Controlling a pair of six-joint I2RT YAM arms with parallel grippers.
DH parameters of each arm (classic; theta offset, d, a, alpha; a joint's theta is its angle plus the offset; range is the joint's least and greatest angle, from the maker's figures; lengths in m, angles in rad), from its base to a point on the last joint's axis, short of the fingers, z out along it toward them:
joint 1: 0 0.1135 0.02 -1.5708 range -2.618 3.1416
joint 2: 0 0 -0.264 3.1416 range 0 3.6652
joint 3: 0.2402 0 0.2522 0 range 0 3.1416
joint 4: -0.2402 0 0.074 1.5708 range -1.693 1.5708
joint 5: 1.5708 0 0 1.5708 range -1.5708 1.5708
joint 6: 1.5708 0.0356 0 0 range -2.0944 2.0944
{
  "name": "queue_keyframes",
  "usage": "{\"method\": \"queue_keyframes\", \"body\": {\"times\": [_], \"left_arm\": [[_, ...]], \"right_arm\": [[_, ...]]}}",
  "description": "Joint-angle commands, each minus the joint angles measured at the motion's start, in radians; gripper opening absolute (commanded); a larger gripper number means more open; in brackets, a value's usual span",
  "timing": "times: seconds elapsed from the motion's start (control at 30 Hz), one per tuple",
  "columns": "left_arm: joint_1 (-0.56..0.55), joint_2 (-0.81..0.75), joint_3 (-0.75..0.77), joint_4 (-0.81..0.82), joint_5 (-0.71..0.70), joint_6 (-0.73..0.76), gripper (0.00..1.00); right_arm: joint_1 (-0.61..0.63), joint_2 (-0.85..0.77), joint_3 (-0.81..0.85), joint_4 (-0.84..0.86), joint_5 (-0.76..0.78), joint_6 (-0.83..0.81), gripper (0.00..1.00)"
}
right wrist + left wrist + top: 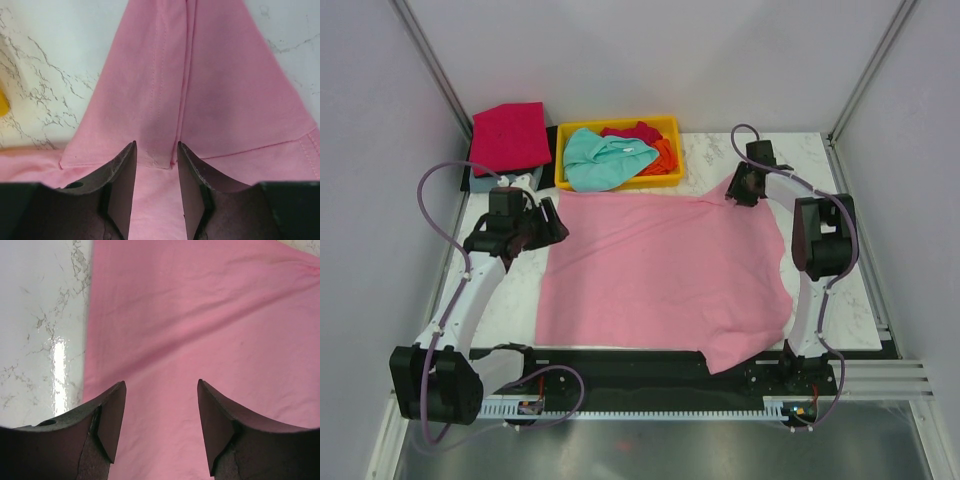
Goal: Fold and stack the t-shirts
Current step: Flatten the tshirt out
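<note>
A light pink t-shirt lies spread flat on the marble table. Its near right corner hangs over the front edge. My left gripper is open high above the shirt's far left edge; in the left wrist view pink cloth lies flat under the wide jaws. My right gripper is at the shirt's far right corner. In the right wrist view its jaws stand a little apart, straddling a stitched sleeve fold. Teal, red and orange tees lie in the tray.
The yellow plastic tray stands at the back centre, just beyond the pink shirt. A folded crimson tee lies on a grey-blue one at the back left. Bare marble shows left and right of the shirt.
</note>
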Motion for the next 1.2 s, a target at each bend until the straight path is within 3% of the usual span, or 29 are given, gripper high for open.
{"method": "queue_keyframes", "body": {"times": [0.0,0.17,0.33,0.57,0.77,0.87,0.9,0.93,1.07,1.1,1.17], "left_arm": [[-0.006,-0.016,0.021,0.028,0.020,0.046,0.66],[-0.008,-0.016,0.021,0.023,0.015,0.047,0.66],[-0.009,-0.015,0.021,0.023,0.017,0.047,0.66],[-0.012,-0.013,0.024,0.023,0.018,0.049,0.66],[-0.012,-0.018,0.027,0.023,0.012,0.049,0.65],[-0.014,-0.027,0.025,0.022,0.009,0.047,0.65],[-0.014,-0.027,0.022,0.023,0.009,0.047,0.65],[-0.014,-0.027,0.025,0.023,0.007,0.047,0.65],[-0.014,-0.030,0.024,0.023,0.007,0.046,0.65],[-0.014,-0.029,0.024,0.023,0.011,0.044,0.65],[-0.015,-0.018,0.025,0.023,0.015,0.046,0.65]], "right_arm": [[0.009,0.022,0.053,0.006,0.018,0.009,0.44],[0.013,0.024,0.052,0.005,0.020,0.010,0.33],[0.015,0.024,0.036,0.005,0.015,0.003,0.01],[0.019,0.033,0.117,0.003,-0.026,0.032,0.00],[0.050,0.267,0.571,-0.061,-0.118,0.024,0.00],[0.058,0.419,0.798,-0.032,-0.201,0.042,0.12],[0.058,0.453,0.881,-0.023,-0.227,0.049,0.43],[0.058,0.503,0.912,-0.015,-0.244,0.052,0.55],[0.058,0.502,0.877,0.133,-0.313,0.056,0.61],[0.058,0.479,0.837,0.155,-0.333,0.046,0.69],[0.058,0.449,0.790,0.183,-0.329,0.021,0.74]]}}
